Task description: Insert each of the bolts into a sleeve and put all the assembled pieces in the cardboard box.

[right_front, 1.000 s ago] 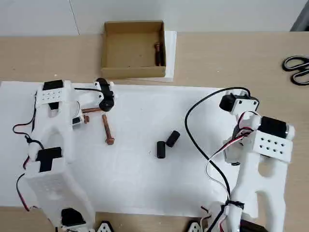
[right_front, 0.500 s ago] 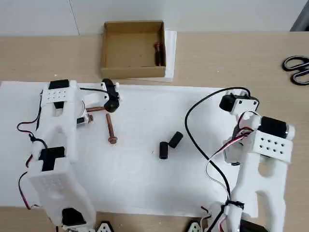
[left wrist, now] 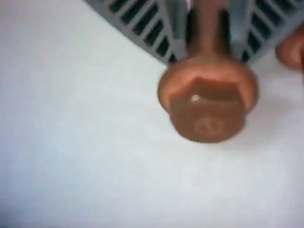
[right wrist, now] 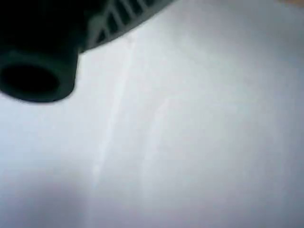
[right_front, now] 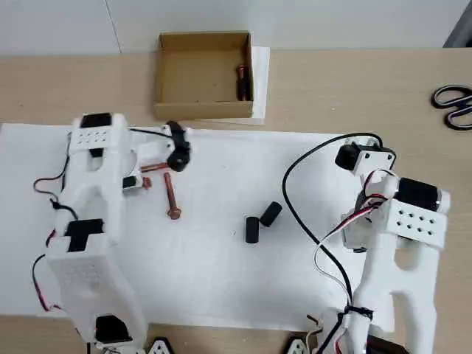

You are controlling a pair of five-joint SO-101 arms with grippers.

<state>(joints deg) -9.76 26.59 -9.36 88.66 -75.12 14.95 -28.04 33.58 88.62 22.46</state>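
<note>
- Two arms stand at the near edge of a light wooden table [right_front: 332, 88], the left arm [right_front: 92, 243] and the right arm [right_front: 405, 251]. Both are over a white sheet [right_front: 221, 280] that covers most of the near part of the table.
- Bare wood shows along the far side and at the right, where a pair of scissors [right_front: 451, 105] lies well apart from everything else.
- Beyond the table's far edge there is a pale, plain surface [right_front: 332, 22].
- The cardboard box [right_front: 158, 74] sits on the bare wood just past the sheet's far edge. It rests on a white slab [right_front: 260, 81] that sticks out along its right side.
- One assembled piece [right_front: 241, 80] lies inside the box against the right wall.
- The left gripper [left wrist: 204, 28] is low over the sheet, its ribbed grey fingers [left wrist: 142, 23] clamped on the shank of a held bolt [left wrist: 207, 102].
- A loose bolt [right_front: 170, 195] lies on the sheet just beside that gripper.
- Two free sleeves, one [right_front: 252, 230] and the other [right_front: 270, 214], lie close together near the middle of the sheet, between the arms.
- The right gripper [right_front: 357, 234] is tucked under its arm above the sheet. In the right wrist view its fingers grip a held sleeve [right wrist: 35, 76], with the bore open towards the camera.
- A black cable [right_front: 295, 199] loops over the sheet beside the right arm.
</note>
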